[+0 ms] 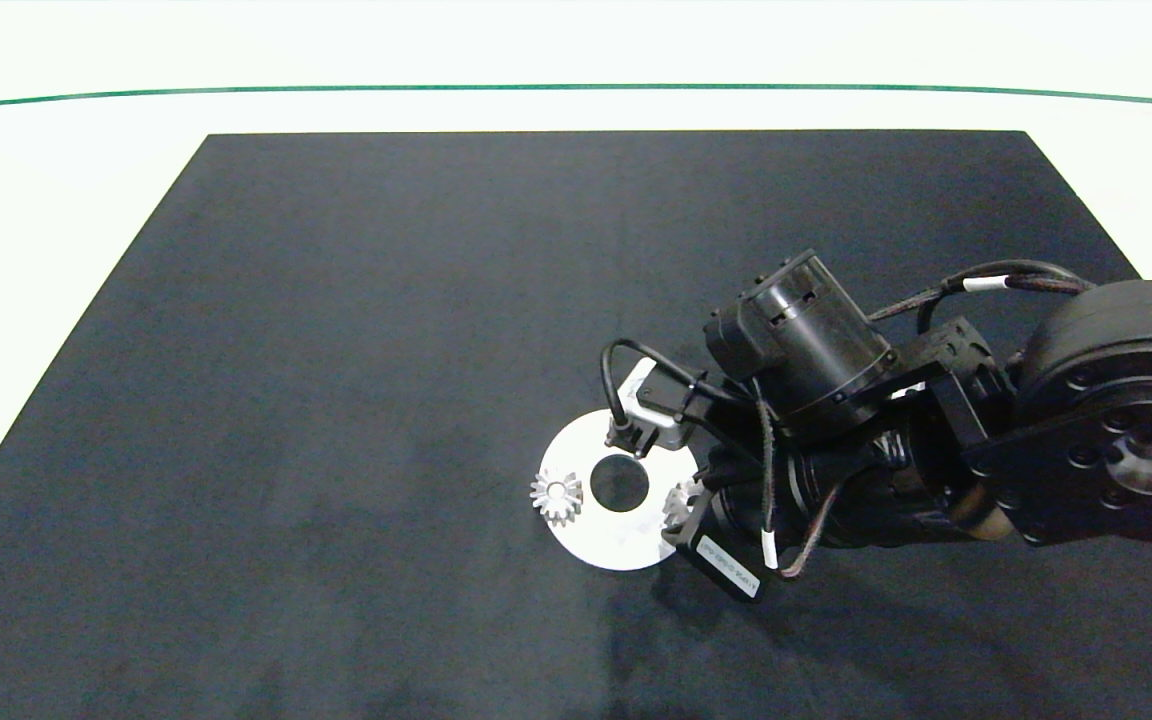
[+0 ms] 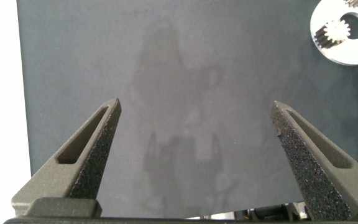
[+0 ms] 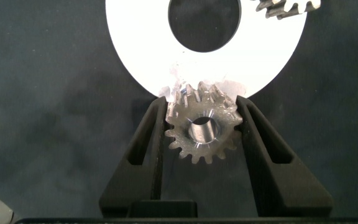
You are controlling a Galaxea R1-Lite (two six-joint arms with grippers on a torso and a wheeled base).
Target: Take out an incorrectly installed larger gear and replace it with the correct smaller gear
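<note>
- A white ring-shaped disc [image 1: 604, 545] with a round centre hole is seen lying flat on the black mat [image 1: 356, 350] that covers the white table [image 1: 56, 200].
- The right gripper [image 3: 202, 134] is placed at the disc's edge on the side toward the right arm, and its two grey fingers [image 3: 146, 149] are closed against a small silvery gear [image 3: 202, 129] with short stubby teeth and a round bore.
- This held gear is seen at the disc's rim, partly over the white surface and partly over the mat; whether it rests on the disc cannot be told.
- A second small short-toothed gear [image 1: 557, 496] is seen standing on the disc at the opposite side of the centre hole.
- The left gripper [image 2: 194, 140] is held well apart from the disc, over bare mat, with its fingers [image 2: 95, 146] spread wide and nothing between them.
</note>
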